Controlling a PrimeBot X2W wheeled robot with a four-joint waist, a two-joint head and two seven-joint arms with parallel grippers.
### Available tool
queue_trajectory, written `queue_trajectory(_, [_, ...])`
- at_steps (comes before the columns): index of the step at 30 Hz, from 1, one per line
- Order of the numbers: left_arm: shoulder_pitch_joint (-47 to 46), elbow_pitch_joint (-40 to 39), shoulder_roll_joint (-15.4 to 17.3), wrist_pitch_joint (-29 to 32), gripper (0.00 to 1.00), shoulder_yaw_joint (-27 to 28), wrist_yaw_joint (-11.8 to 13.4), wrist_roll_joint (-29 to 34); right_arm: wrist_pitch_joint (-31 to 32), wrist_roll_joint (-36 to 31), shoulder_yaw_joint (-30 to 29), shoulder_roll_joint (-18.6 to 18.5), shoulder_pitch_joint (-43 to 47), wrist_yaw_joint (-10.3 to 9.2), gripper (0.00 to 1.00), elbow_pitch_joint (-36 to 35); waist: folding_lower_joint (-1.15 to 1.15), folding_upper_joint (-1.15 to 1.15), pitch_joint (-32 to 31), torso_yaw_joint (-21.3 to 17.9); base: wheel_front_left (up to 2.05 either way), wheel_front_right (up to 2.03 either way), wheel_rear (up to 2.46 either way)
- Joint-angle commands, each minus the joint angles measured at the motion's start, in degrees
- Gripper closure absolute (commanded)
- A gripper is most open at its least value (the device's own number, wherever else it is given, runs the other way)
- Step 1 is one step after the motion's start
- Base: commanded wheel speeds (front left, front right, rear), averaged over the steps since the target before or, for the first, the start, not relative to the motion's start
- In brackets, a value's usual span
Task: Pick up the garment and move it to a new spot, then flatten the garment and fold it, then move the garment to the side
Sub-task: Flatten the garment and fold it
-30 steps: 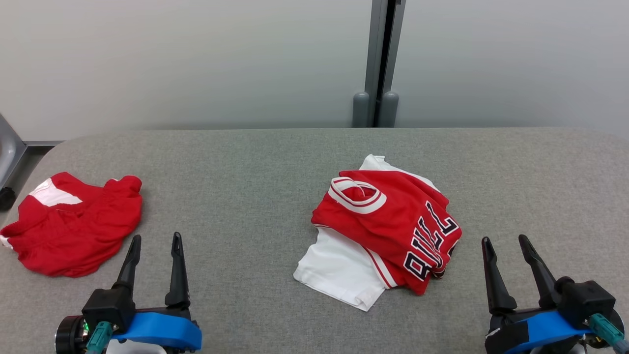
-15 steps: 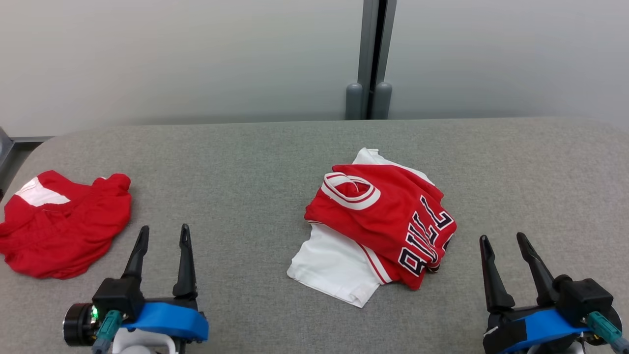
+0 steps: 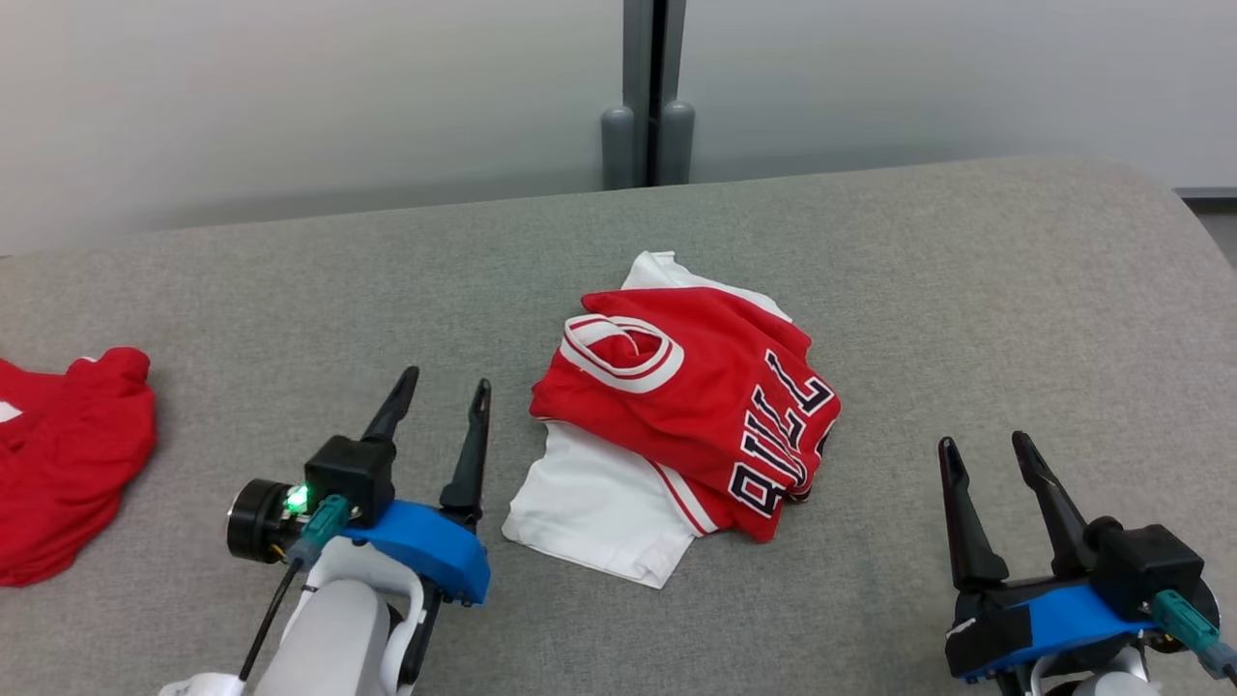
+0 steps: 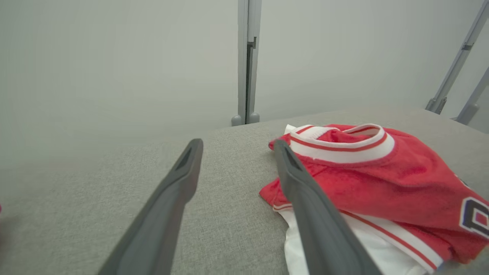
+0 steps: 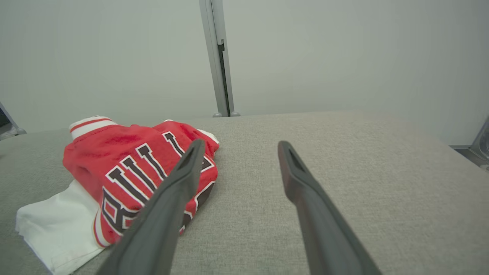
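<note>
1. Grey table (image 3: 966, 290) met a pale wall.
2. Red jersey (image 3: 696, 387) lay crumpled mid-table, atop a white shirt (image 3: 599, 503).
3. Left gripper (image 3: 446, 379) stood wide and empty near the shirt.
4. Right gripper (image 3: 984, 442) stood wide and empty, further off.

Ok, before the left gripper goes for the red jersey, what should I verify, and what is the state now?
1. Left gripper open, empty: ok.
2. Right gripper open, empty: ok.
3. Red jersey close to left gripper: ok.
4. Jersey lying alone: not ok, it overlaps a white garment.
5. Bare table right of the jersey for a new spot: ok.
</note>
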Motion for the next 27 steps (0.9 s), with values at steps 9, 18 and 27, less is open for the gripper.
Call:
queue_trajectory(9, [-3.99,9.27,-0.36,3.3,0.0,-6.59,-1.9,-0.54,-1.02,0.27,-0.05,-0.1,-1.79,0.13,0.0,0.86,-0.01,0.0,2.09,-2.45,0.0,0.0,0.0])
queue_trajectory(18, [-4.54,16.51,-0.76,6.67,0.0,-10.65,-2.31,-3.31,-1.57,0.4,-0.33,-0.1,-2.24,0.13,0.0,1.62,-0.01,0.0,2.94,-3.28,0.0,0.0,0.0])
queue_trajectory(27, [-4.92,20.14,-1.65,7.25,1.0,-14.2,-2.37,-6.14,-1.96,0.49,-0.49,-0.1,-2.4,0.13,0.0,2.15,-0.01,0.0,2.96,-2.7,0.0,0.0,0.0])
